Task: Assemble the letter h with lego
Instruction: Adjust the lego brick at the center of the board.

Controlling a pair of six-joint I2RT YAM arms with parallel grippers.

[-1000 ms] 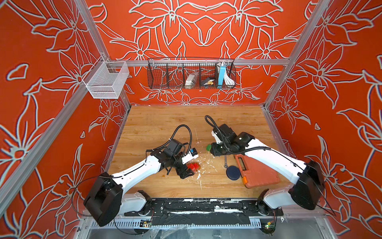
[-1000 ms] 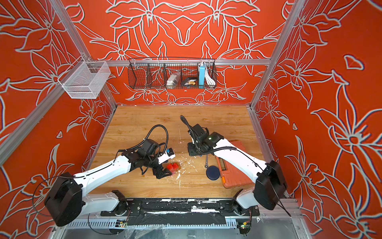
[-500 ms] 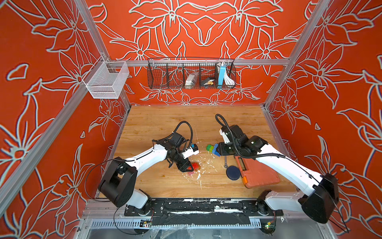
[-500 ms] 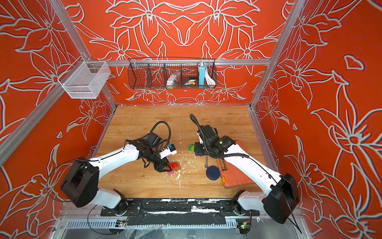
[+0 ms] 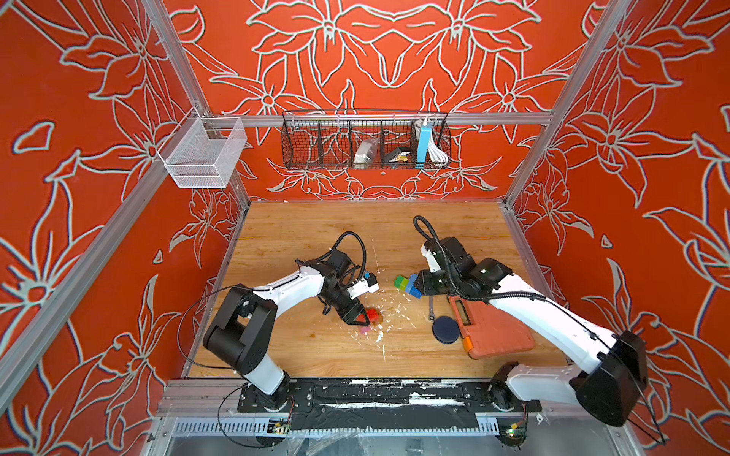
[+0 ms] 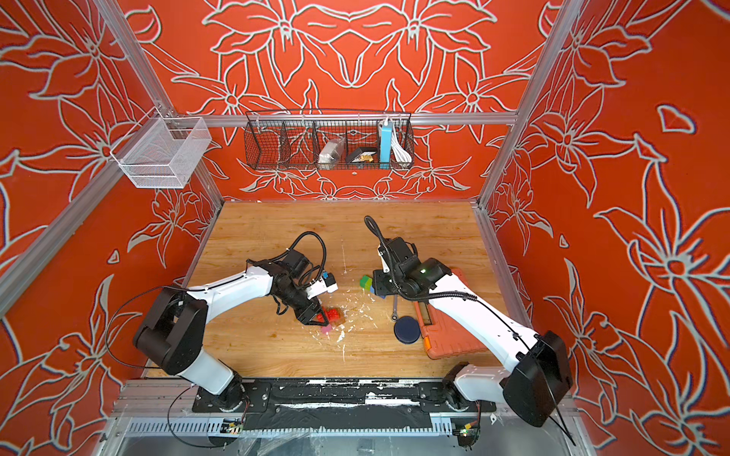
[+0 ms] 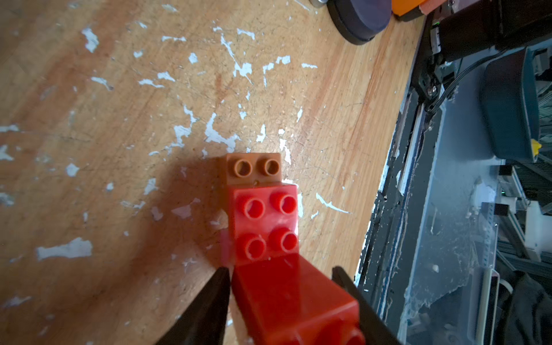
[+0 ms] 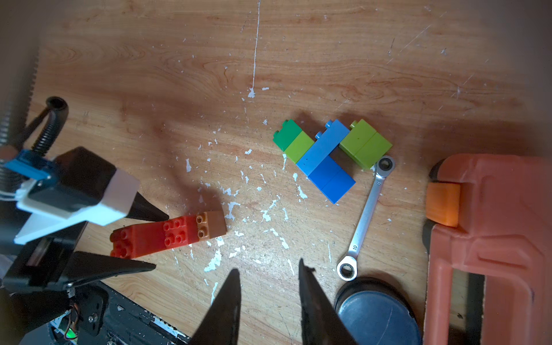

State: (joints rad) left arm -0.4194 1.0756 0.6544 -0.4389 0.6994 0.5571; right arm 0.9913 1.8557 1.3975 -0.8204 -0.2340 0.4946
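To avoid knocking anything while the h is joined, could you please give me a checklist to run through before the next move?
1. Left gripper open around the red-and-brown studded plastic brick stack: ok.
2. That stack standing upright on the wooden table: ok.
3. Right gripper empty: ok.
4. Green, lime and blue plastic brick assembly lying apart from the stack: ok.
5. Silver metal ratchet wrench clear of the assembly: cannot tell; its head lies right beside the lime end.

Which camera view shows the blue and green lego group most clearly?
The right wrist view: the lego group lies there whole, beside the wrench. In both top views the right arm hides part of it, and it is small. The left wrist view does not show it.
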